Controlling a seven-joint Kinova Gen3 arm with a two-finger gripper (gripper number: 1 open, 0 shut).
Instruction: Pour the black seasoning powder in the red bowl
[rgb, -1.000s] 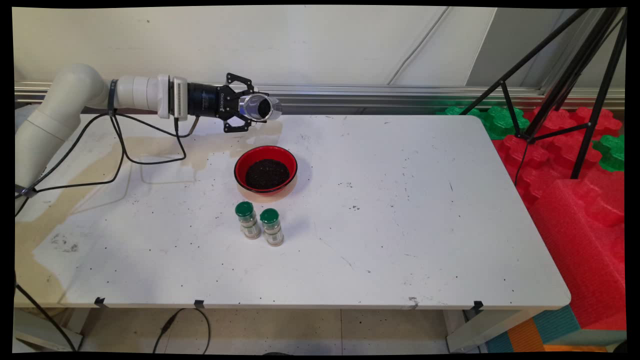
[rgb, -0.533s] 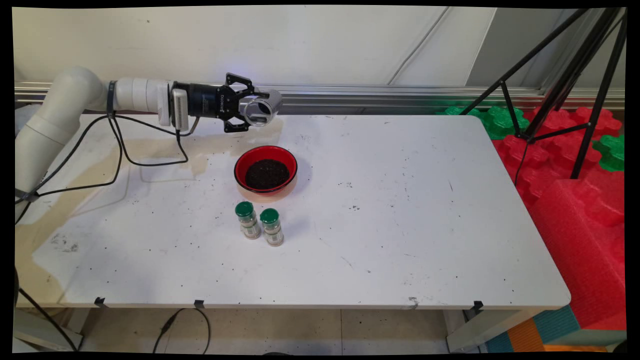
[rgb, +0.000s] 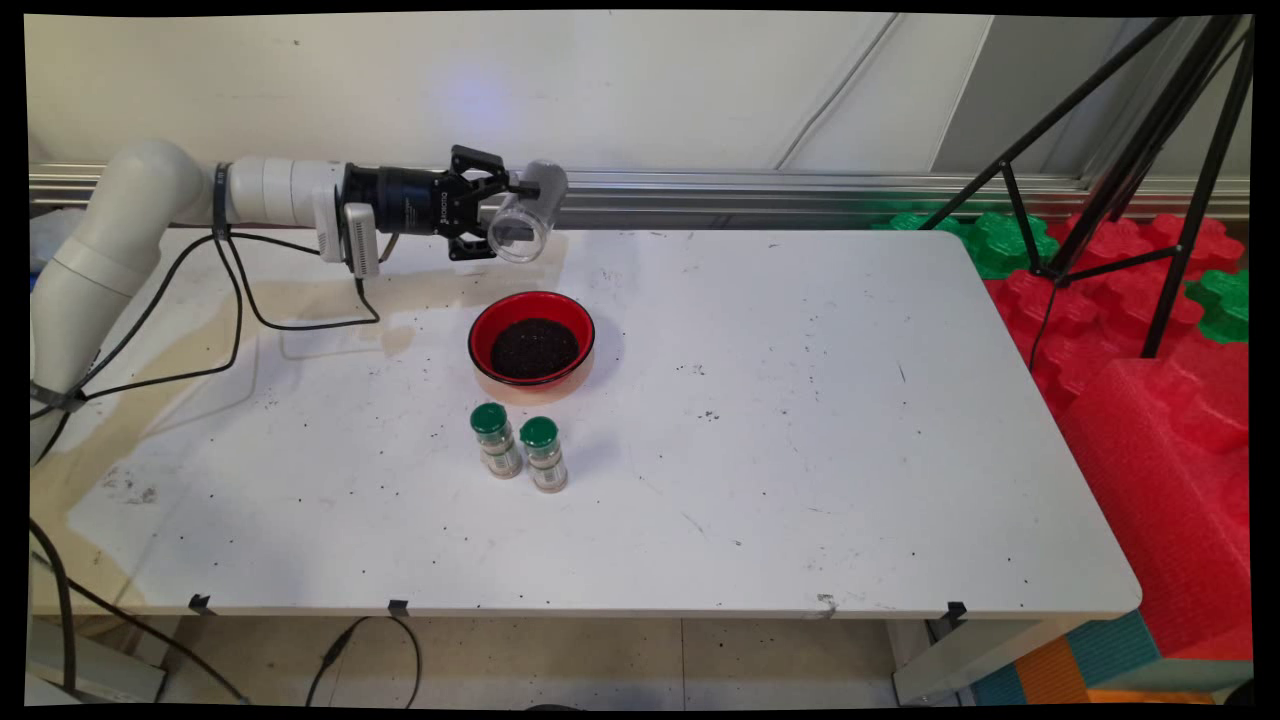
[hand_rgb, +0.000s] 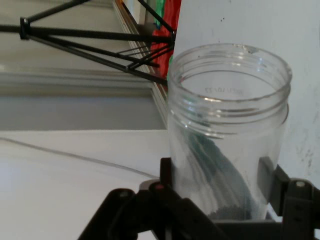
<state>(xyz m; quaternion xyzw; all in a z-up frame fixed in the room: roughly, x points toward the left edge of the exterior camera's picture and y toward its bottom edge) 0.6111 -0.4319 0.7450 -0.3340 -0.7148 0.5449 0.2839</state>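
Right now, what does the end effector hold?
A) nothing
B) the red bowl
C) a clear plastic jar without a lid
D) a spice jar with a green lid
C: the end effector is closed around a clear jar, tilted in the air beyond the red bowl; the hand view shows its open threaded mouth with no lid, and both green-lidded spice jars stand on the table.

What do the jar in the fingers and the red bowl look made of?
The jar looks like clear plastic, possibly glass: see-through walls, a moulded threaded neck, glossy highlights. The red bowl looks like glossy plastic or melamine, with a red inside around the dark granules; ceramic can't be ruled out.
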